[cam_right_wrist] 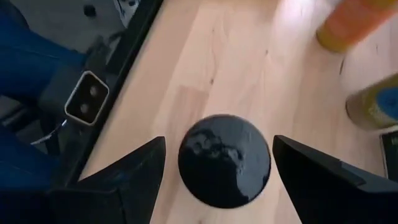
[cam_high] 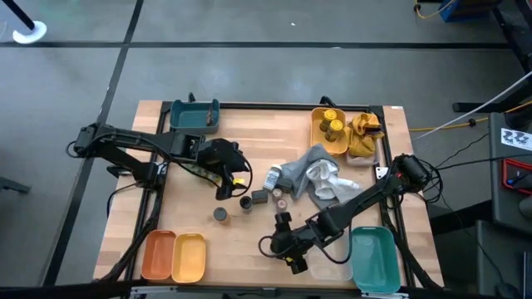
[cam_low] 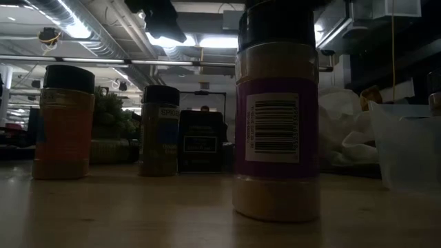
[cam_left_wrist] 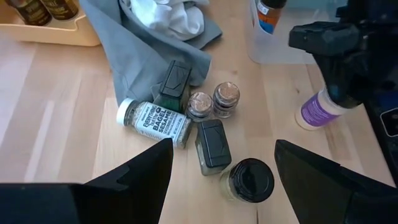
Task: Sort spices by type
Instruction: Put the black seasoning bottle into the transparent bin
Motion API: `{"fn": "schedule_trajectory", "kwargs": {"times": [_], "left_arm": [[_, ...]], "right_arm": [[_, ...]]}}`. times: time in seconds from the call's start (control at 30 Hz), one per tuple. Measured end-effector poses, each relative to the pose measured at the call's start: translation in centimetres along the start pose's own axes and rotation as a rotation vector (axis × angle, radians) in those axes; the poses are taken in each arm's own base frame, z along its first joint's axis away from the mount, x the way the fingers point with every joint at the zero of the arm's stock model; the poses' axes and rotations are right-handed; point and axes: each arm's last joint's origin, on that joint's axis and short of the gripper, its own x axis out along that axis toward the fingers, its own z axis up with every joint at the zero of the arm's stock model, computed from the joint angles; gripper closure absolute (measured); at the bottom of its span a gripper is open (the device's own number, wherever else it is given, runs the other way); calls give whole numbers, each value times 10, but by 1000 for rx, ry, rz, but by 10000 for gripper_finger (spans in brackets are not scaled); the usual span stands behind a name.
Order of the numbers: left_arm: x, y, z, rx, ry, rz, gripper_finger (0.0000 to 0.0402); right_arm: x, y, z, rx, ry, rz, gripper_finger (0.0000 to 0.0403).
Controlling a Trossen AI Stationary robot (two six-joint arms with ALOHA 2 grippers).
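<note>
A cluster of spices lies at mid table: a white-lidded jar on its side, two dark tins, two small upright jars and a black-lidded jar. My left gripper hangs open above this cluster, touching none of it. A purple-labelled jar stands upright nearer the front edge. My right gripper is open, one finger on either side of that jar's black lid, with a gap on both sides.
A yellow tray at the far right holds jars, with a yellow cloth beside it. Grey and white cloths lie against the cluster. Teal bins and orange and yellow trays stand at the corners.
</note>
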Motion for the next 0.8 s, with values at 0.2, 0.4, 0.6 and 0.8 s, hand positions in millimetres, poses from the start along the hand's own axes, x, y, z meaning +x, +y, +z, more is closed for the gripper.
{"fn": "schedule_trajectory", "kwargs": {"times": [0.2,0.4,0.6,0.8], "left_arm": [[0,0,0,-10,2,0,137],[0,0,0,-12,2,0,137],[0,0,0,-12,2,0,137],[0,0,0,-12,2,0,137]], "right_arm": [[5,0,-1,0,-3,-28,109],[12,0,-5,-3,20,-22,109],[12,0,-4,-2,17,-21,130],[12,0,-4,-1,13,-12,197]]}}
